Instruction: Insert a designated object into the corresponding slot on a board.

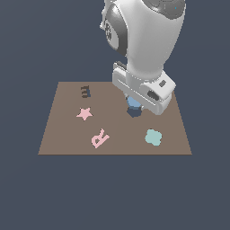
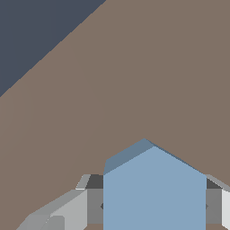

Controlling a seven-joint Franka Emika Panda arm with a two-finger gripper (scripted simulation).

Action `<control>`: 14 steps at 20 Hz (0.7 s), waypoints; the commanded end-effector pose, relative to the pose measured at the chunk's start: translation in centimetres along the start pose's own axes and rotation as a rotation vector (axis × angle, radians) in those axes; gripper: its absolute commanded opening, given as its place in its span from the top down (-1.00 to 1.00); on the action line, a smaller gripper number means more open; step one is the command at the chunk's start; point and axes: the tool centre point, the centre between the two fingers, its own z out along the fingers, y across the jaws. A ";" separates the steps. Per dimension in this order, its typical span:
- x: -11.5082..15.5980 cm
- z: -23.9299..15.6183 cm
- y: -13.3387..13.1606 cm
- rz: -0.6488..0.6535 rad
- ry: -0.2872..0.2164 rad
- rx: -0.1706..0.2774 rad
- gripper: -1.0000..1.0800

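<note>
On the flat brown rectangular board, a pink letter "R" lies tilted at about seven o'clock from the board's middle; a small dark "3"-shaped mark sits at ten o'clock.

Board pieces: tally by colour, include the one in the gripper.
Pink: 2, the star and the letter R
Teal: 1, the rounded flower-like piece
Light blue: 1, the hexagonal block, held in the gripper
Dark: 1, the "3"-shaped mark
Total: 5 on or over the board
</note>
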 end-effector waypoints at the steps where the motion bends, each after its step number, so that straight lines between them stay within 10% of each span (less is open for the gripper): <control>1: -0.4 0.0 0.3 -0.082 0.000 0.000 1.00; 14: -1.7 -0.1 1.5 -0.351 0.000 0.000 1.00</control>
